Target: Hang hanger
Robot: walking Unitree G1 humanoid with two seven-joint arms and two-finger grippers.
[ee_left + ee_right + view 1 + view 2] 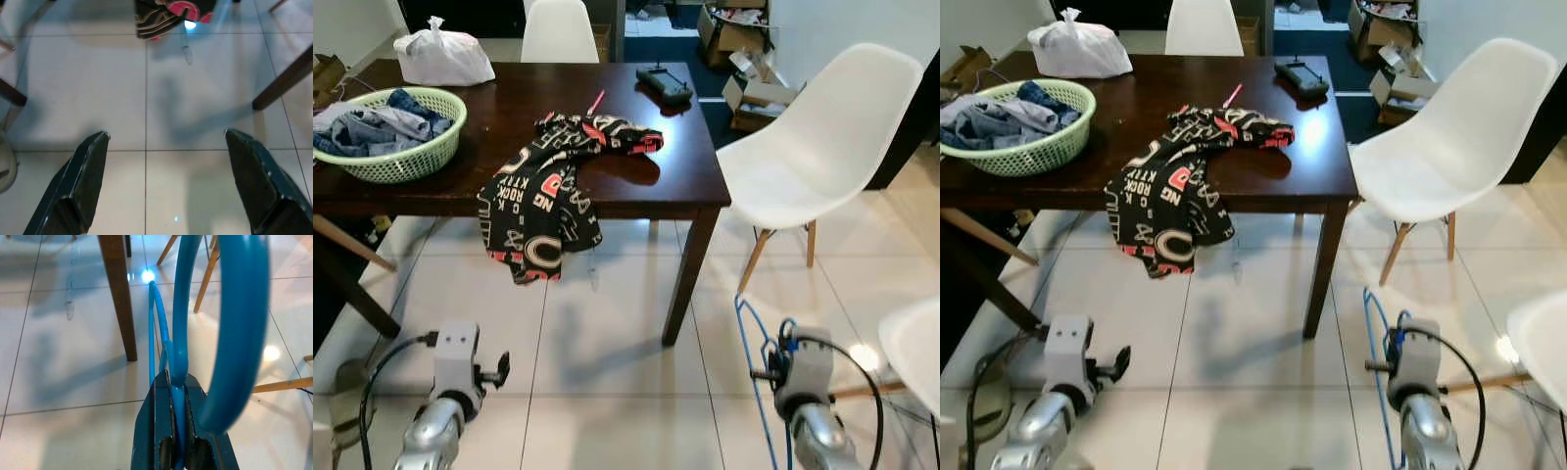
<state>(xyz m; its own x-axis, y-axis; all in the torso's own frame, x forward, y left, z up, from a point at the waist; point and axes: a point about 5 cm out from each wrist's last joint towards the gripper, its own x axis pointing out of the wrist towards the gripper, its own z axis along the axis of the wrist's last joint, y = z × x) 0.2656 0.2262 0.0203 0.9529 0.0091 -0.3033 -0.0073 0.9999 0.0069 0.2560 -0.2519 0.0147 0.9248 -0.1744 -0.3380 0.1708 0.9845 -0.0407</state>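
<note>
1. Looking down from the head camera, you had a dark wooden table [636, 186] in front of you, and I place everything else against it.
2. Your right gripper [177, 382] hung low over the tiled floor [617, 392], on the near side of the table's near right leg, and its fingers [156, 421] were clamped tight on the neck of a blue hanger [234, 333].
3. That hanger's hook curled up beside the fingers in the right wrist view, while its frame ran forward along the floor towards the table leg; from the head you saw it as a thin blue loop [749, 352] just in front of the right wrist.
4. Your left gripper [166, 142] hung over the floor nearer than the table's front edge, towards its left half, fingers spread wide with nothing between them.
5. A black printed garment [548, 196] with red and white lettering lay on the table and drooped over its front edge.
6. A green basket [411, 162] of clothes sat at the table's left end, with a white plastic bag [440, 54] behind it at the far left corner.
7. A dark handheld device [664, 83] rested near the table's far right corner.
8. A white chair [822, 147] stood just to the right of the table, and another white chair [558, 29] stood behind its far edge.
</note>
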